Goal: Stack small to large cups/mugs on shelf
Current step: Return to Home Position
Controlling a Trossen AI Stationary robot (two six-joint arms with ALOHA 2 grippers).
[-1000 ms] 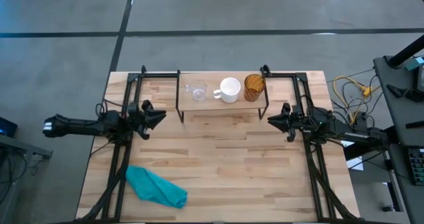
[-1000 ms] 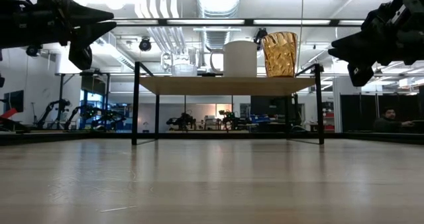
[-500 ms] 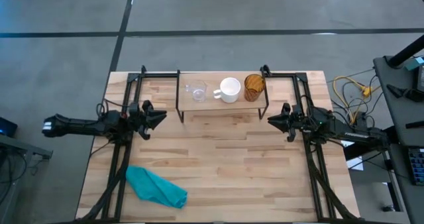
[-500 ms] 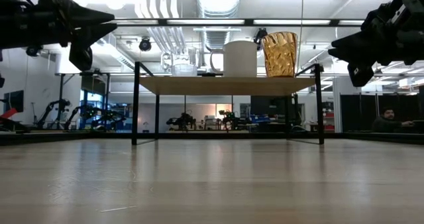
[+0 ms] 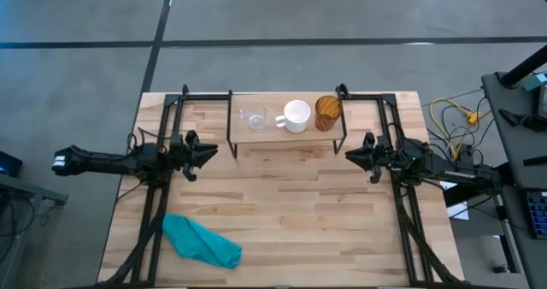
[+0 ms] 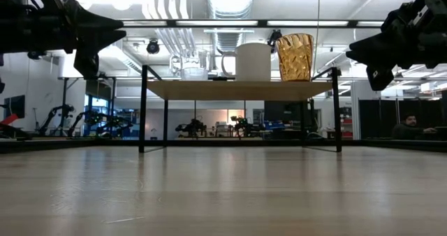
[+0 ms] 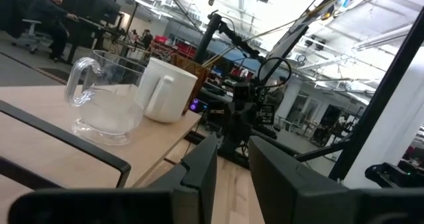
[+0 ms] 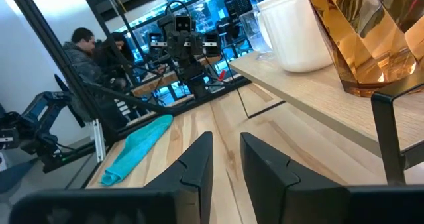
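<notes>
The glass cup (image 5: 253,117), white mug (image 5: 296,115) and amber cup (image 5: 327,112) stand in a row on the shelf (image 5: 287,127), and both the left gripper (image 5: 202,151) and right gripper (image 5: 352,155) hover beside it, jaws seemingly nearly closed on nothing, so a careless reach could clip the rack and topple a cup.

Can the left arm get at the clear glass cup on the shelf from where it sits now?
Probably yes. The left gripper hangs beside the shelf on the glass's side, and the clear glass cup is the nearest vessel, with only the shelf's black frame between them. The white mug stands beyond it.
</notes>
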